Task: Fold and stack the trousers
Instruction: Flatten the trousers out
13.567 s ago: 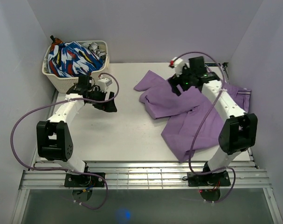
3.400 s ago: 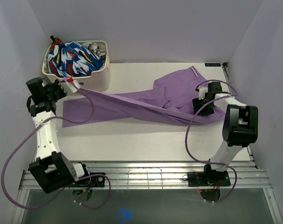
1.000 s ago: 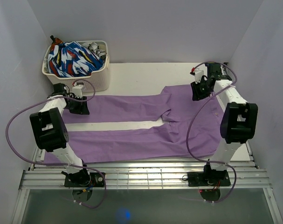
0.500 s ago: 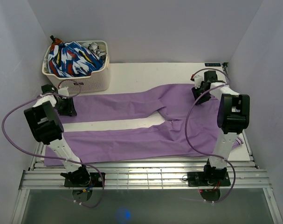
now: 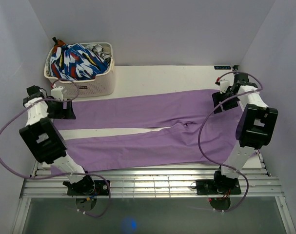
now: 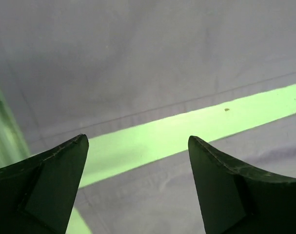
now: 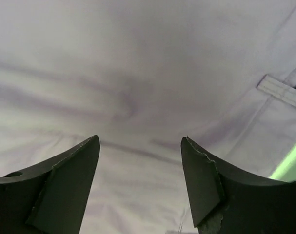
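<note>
The purple trousers [image 5: 152, 124] lie spread flat across the table, waist at the right, both legs running left with a strip of bare table between them. My left gripper [image 5: 65, 108] is open and empty at the far leg's cuff end; its wrist view shows purple cloth [image 6: 152, 68] and the bare strip [image 6: 187, 134] between the legs. My right gripper [image 5: 221, 101] is open and empty over the waist's far corner; its wrist view shows smooth purple cloth [image 7: 138, 73] and a belt loop [image 7: 282, 91].
A white laundry basket [image 5: 96, 84] full of patterned clothes [image 5: 77, 61] stands at the back left, close to my left gripper. Walls close in the table at left, back and right. A metal rail [image 5: 152, 183] runs along the near edge.
The trousers went from a crumpled heap to being stretched flat. In the last second both arms moved outward, both grippers open and empty.
</note>
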### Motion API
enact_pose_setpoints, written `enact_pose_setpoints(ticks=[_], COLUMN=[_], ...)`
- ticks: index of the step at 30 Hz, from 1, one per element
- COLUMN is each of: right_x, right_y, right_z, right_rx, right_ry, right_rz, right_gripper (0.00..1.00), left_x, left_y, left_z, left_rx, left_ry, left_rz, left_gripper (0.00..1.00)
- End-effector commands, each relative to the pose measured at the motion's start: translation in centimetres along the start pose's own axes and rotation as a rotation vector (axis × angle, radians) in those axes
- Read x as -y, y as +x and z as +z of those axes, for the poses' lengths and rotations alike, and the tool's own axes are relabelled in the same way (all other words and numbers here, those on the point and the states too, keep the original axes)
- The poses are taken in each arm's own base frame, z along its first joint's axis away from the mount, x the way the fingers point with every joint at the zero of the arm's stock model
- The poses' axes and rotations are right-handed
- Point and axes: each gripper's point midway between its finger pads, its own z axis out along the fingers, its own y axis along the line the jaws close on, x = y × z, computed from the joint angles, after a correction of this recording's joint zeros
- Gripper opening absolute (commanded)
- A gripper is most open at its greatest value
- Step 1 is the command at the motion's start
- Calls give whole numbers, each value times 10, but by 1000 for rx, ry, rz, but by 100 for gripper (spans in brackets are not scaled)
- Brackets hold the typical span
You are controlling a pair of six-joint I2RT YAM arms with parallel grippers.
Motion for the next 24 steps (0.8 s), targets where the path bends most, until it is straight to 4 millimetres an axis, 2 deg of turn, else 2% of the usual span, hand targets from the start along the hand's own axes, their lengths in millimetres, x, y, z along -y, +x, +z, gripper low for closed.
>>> enact_pose_setpoints(ticks=[1, 2, 3, 4, 6, 7, 10, 12, 13, 14, 15, 16, 18, 19, 21, 23, 24], right_x=[-30, -32, -33, -34, -42, -44, -56, -56, -61, -60, -54, -57, -49, -50, -46, -41, -35], right_y=[-14, -9, 5, 12, 38, 47, 78, 88, 103, 107, 108, 119, 124, 133, 138, 142, 141], right_z=[-58, -65, -62, -63, -61, -60, -51, -44, -37, -31, -25, -18, -8, -2, 2, 7, 7], right_rx=[49, 44, 4, -13, -79, -99, -160, -172, -200, -210, -205, -226, -227, -242, -249, -250, -246], right_ry=[-65, -55, -53, -49, -63, -66, -90, -78, -93, -90, -59, -62, -19, -21, 5, 23, 47], right_rz=[-91, -112, -135, -145, -155, -166, -163, -164, -151, -144, -147, -138, -131, -121, -85, -55, -42], right_gripper=[73, 71, 69, 65, 60, 56, 50, 49, 48, 48, 48, 48, 48, 48, 48, 49, 49], left_x=[37, 38, 34, 40, 39, 45, 42, 35, 32, 31, 28, 25, 15, 12, 5, 4, -5], left_y=[18, 31, 47, 75, 103, 126, 155, 158, 159, 160, 163, 165, 170, 169, 154, 148, 131], left_z=[-52, -54, -57, -51, -56, -51, -47, -38, -33, -28, -20, -15, -4, 0, 8, 23, 24], left_rx=[0, -23, -67, -127, -199, -250, -304, -306, -308, -313, -325, -332, -347, -346, -308, -308, -275], left_ry=[-13, -28, -67, -52, -97, -82, -102, -121, -120, -112, -95, -96, -107, -111, -107, -65, -81], left_rz=[130, 134, 123, 97, 94, 71, 34, 19, 12, 5, -2, 2, 10, 5, -3, -51, -47], left_gripper=[93, 92, 91, 89, 87, 87, 84, 82, 80, 79, 78, 77, 77, 77, 75, 74, 73])
